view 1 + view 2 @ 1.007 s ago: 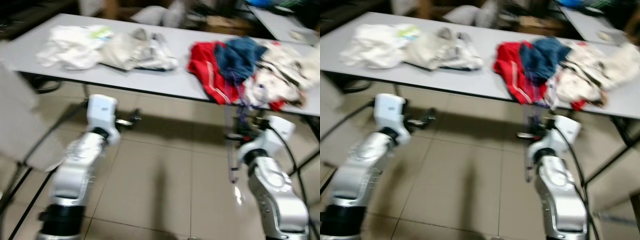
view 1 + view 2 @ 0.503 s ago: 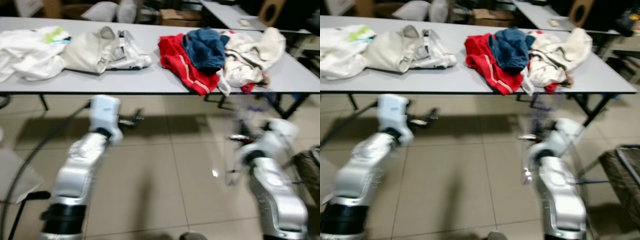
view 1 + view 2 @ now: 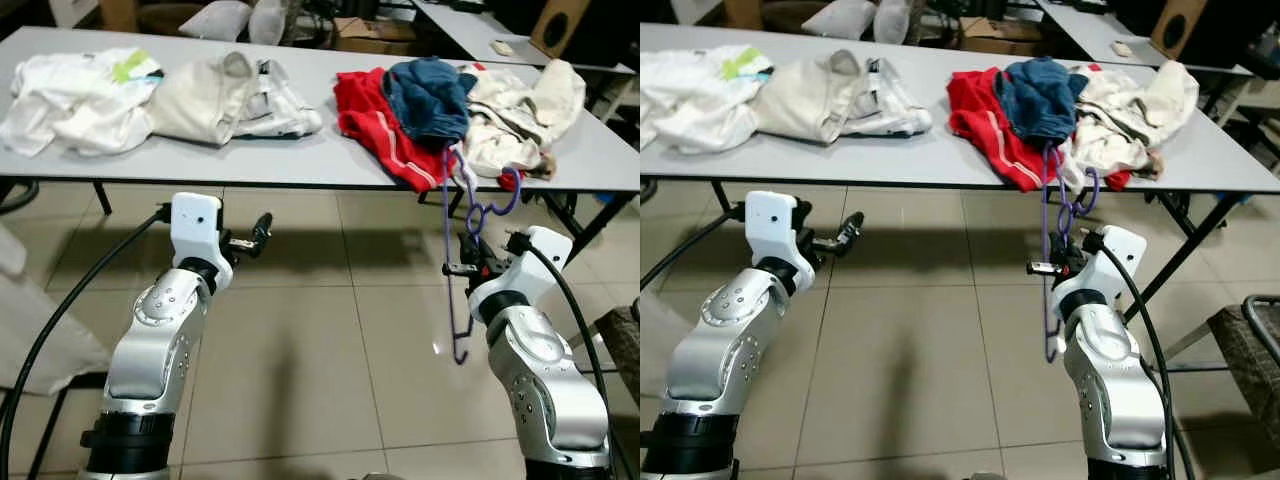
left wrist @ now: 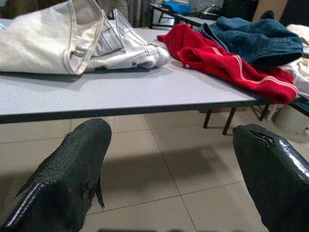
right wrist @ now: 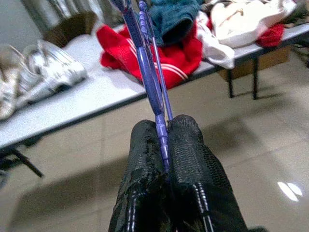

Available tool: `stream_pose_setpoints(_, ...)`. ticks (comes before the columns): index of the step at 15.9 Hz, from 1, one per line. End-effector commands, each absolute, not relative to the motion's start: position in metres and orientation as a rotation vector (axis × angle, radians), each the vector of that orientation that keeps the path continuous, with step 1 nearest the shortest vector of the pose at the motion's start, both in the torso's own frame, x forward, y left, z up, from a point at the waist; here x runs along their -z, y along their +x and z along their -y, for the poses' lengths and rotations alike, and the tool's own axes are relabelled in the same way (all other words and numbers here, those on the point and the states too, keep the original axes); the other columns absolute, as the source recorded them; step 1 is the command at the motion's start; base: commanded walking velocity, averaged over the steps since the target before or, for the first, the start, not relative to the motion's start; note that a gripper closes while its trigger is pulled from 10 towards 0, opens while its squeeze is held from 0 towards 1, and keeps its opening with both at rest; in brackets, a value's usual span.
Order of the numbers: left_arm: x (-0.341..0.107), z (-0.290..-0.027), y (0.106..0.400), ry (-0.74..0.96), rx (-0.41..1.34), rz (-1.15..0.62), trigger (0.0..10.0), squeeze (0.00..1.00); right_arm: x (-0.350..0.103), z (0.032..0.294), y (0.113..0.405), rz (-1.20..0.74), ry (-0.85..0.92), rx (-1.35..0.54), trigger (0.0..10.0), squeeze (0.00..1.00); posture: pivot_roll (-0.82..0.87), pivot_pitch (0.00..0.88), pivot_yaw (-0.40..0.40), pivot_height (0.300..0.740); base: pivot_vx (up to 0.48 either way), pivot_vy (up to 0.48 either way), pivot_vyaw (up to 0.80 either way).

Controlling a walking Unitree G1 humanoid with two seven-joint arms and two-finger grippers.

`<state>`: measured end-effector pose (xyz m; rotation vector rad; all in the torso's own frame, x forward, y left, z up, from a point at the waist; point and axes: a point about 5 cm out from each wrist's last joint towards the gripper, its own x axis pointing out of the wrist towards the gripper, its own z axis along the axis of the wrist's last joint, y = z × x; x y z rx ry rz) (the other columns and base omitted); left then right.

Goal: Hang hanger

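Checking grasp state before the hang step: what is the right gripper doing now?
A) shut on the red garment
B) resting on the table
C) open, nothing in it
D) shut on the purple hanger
D: the right gripper has its fingers pinched on the purple hanger, out in front of the table.

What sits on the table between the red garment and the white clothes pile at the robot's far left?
A cream garment with pale jeans beside it lies between the red garment and the white clothes pile, as the left eye view shows.
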<state>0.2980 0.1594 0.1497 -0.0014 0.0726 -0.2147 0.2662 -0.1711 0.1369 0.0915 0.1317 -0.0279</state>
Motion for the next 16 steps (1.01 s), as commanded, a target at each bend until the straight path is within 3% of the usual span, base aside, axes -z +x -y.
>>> stream_pose_setpoints(1,-0.154,-0.15,0.299,0.018,0.261,-0.058,10.0,0.0,-0.149,0.175,0.272,-0.042,0.045,0.055,10.0,0.0,-0.05,0.0,-0.065,0.74,0.304,0.0,0.0)
stream_pose_setpoints(3,-0.153,-0.152,0.299,0.012,0.234,-0.062,10.0,0.0,-0.139,0.169,0.271,-0.132,0.066,-0.002,10.0,0.0,-0.05,0.0,-0.065,0.74,0.311,0.0,0.0)
stream_pose_setpoints(6,-0.156,-0.15,0.3,0.031,0.268,-0.057,10.0,0.0,-0.142,0.161,0.267,-0.094,0.085,-0.067,10.0,0.0,-0.05,0.0,-0.062,0.74,0.315,0.0,0.0)
stream_pose_setpoints(16,-0.156,-0.148,0.3,0.035,0.271,-0.055,10.0,0.0,-0.138,0.165,0.266,-0.11,0.096,-0.037,10.0,0.0,-0.05,0.0,-0.065,0.74,0.321,0.0,0.0)
